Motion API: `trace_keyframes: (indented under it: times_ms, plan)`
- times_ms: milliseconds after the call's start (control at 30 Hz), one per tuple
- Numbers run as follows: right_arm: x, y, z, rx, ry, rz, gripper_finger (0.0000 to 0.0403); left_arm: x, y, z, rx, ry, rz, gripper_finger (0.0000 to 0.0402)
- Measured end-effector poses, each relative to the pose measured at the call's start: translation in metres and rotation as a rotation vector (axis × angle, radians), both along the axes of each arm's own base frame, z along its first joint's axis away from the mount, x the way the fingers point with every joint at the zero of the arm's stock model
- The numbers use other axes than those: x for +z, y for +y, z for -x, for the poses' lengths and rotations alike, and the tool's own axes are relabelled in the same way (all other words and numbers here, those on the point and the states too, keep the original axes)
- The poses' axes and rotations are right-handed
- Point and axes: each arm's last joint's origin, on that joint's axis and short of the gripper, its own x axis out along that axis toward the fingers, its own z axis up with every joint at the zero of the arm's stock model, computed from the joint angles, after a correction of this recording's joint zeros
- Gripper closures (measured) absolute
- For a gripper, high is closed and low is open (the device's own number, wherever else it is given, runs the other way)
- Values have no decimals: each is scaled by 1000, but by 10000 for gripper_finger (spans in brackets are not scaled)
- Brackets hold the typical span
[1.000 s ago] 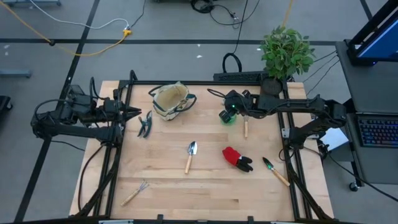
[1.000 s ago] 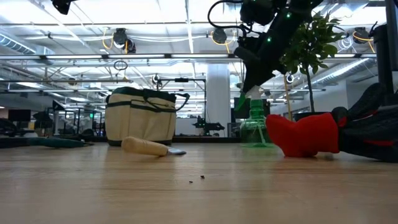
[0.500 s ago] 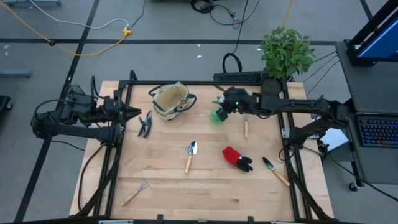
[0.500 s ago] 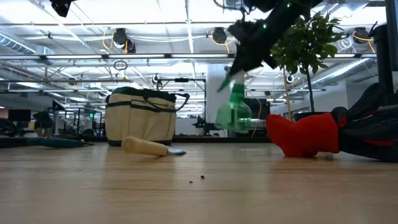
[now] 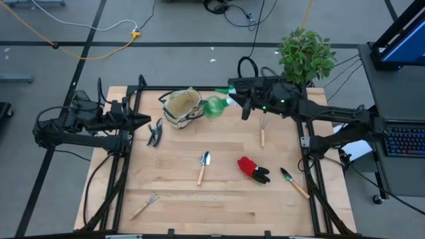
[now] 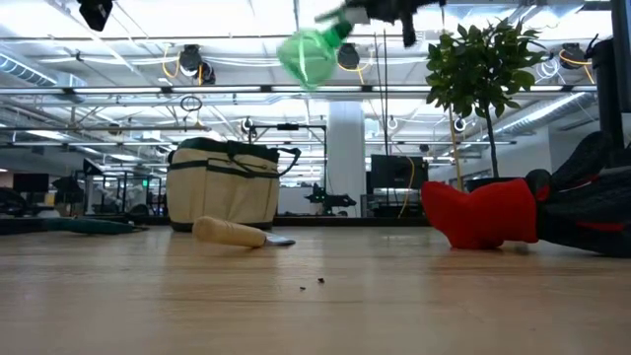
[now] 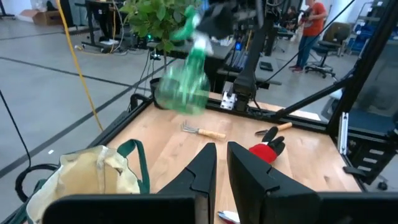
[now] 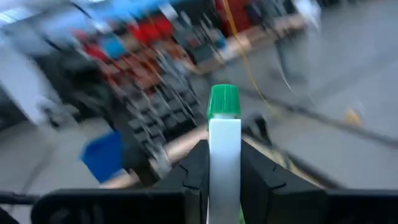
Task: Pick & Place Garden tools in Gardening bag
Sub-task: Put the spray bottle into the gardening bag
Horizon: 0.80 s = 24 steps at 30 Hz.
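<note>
My right gripper (image 5: 234, 98) is shut on the green spray bottle (image 5: 216, 106), high above the table (image 6: 308, 54) and just right of the beige gardening bag (image 5: 182, 106). The bottle also shows in the left wrist view (image 7: 183, 87). My left gripper (image 5: 143, 119) waits shut at the table's left, beside the dark pruning shears (image 5: 155, 133). The silver trowel (image 5: 204, 166), fork (image 5: 262, 131), red-black gloves (image 5: 253, 168), green-bladed trowel (image 5: 292, 180) and rake (image 5: 145, 204) lie flat on the table. My right gripper pinches the bottle's white spray head (image 8: 224, 149) between its two fingers (image 8: 196, 165), with the green nozzle cap (image 8: 224, 102) sticking out past them. The fingers come level from the table's right. The bottle is lifted clear and tilted, its green body (image 6: 308, 54) slanting down toward the bag.
A leafy potted plant (image 5: 304, 56) stands at the table's far right corner. Black frame rails (image 5: 126, 159) run along both sides. Bare wood lies between the bag and the silver trowel. People show in the room beyond, in the left wrist view (image 7: 308, 28).
My right gripper has risen and gone toward the table's left, toward the bag, carrying the spray bottle. The bottle has been lifted clear of the table's far right part and tipped from upright to slanting.
</note>
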Motion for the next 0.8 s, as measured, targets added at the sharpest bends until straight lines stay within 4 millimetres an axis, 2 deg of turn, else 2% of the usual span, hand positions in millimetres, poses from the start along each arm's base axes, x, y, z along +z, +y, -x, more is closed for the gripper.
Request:
trace_keyframes:
  times_ms: [133, 300, 400, 533, 800]
  plan:
    - [13, -1, -8, 33, -162, 139, 358, 2, 0, 0, -5, -17, 2, 355]
    - [8, -10, -23, -1, -218, 248, 358, 2, 0, 0, -2, -21, 23, 355]
    - [6, -18, -39, -6, -196, 260, 358, 2, 0, 0, 0, -22, 35, 355]
    - [8, -30, -65, 72, -148, 270, 358, 1, 0, 0, 0, -22, 36, 355]
    - [17, -54, -108, -2, 132, 277, 358, 1, 0, 0, -5, -8, -11, 355]
